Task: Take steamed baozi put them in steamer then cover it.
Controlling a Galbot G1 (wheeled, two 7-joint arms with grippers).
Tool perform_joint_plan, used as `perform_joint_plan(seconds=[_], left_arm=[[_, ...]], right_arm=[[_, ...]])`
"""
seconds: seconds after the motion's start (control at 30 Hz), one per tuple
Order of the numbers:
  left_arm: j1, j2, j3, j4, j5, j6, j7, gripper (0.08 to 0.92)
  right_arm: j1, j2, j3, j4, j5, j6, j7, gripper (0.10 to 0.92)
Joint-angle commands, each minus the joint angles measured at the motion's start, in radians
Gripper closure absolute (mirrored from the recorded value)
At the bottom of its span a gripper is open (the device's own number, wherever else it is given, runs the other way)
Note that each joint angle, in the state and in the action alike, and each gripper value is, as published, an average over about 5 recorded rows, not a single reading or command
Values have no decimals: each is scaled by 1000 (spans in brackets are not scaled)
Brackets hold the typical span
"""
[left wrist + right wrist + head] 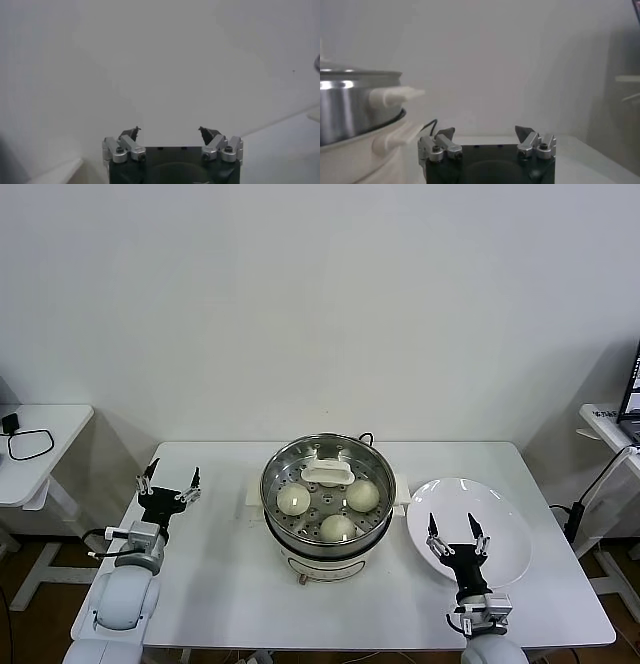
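Steamer at worktop centre, glass cover seated on rim, white handle up. Three baozi visible through glass (fourth not made out), so loading and covering look done. White plate near right edge, bare.

Left end effector over left edge, released, empty. Right end effector above plate, fingers spread, empty, pointing away from robot.
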Motion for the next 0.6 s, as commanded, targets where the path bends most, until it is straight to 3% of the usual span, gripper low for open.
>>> perform_joint_plan(seconds=[0.03,0.6], left_arm=[[28,-3,-27,41,-72,-125,45,177],[59,-2,3,22,-57,-143,53,177]], right_arm=[[-28,-7,13,7,22,2,-13,203],[-58,-33,-7,18,46,2,-4,203]])
